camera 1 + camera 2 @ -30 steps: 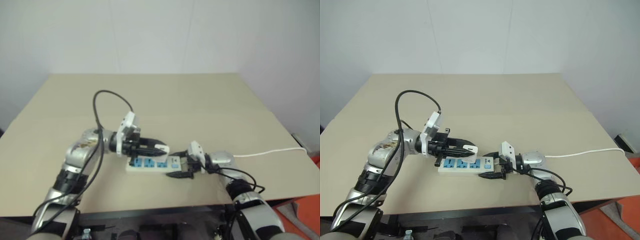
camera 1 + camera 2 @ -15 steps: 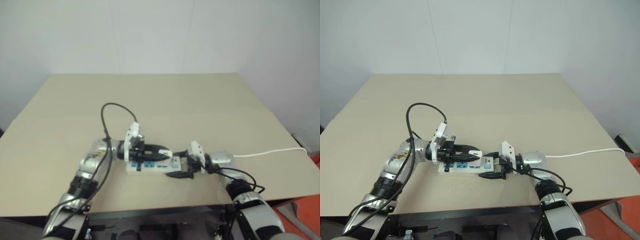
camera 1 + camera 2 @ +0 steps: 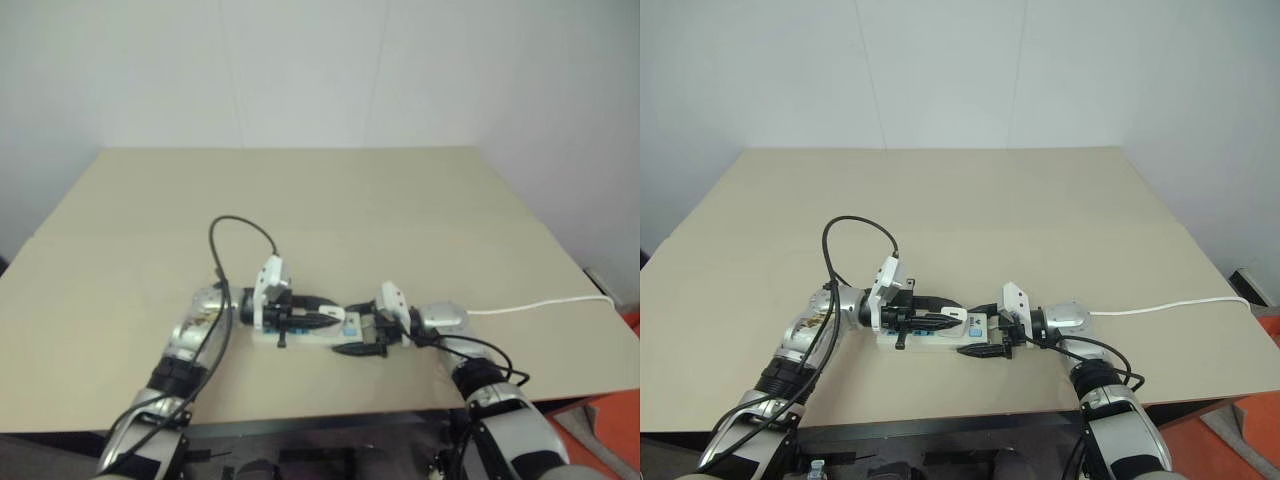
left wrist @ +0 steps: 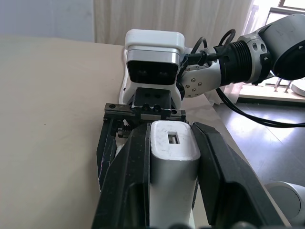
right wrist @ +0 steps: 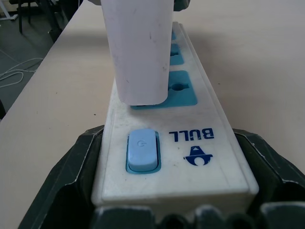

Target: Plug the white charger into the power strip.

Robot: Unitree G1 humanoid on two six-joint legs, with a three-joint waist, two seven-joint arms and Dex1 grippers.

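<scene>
I am at the seating step. My left pincer [image 4: 172, 191] is clamped on the white charger [image 4: 172, 157], one black finger on each side of it, and the charger stands over the socket nearest the switch on the power strip [image 5: 200, 138]. From my right wrist, the charger's base [image 5: 138, 47] looks to sit on or just above the blue socket face; a dark line shows under it, so I judge it is not fully home, though I cannot see the prongs.

My right pincer [image 5: 174, 210] straddles the switch end of the strip, its fingers spread wide against the two long sides, bracing it. The strip's thin cord [image 3: 540, 303] runs off past my right wrist toward the table's right edge.

The next move, as I judge it, is a straight press down with the left pincer, keeping the charger square to the socket while the right pincer holds the strip from sliding. If it tilts, the prongs could bind or the strip could lift at the far end.

Room is fair. The table [image 3: 400, 210] lies bare beyond both pincers. The near edge is close behind my wrists, so any pull-back should go up, not toward me. The two pincers face each other just beside one another along the strip, leaving little slack between them.
</scene>
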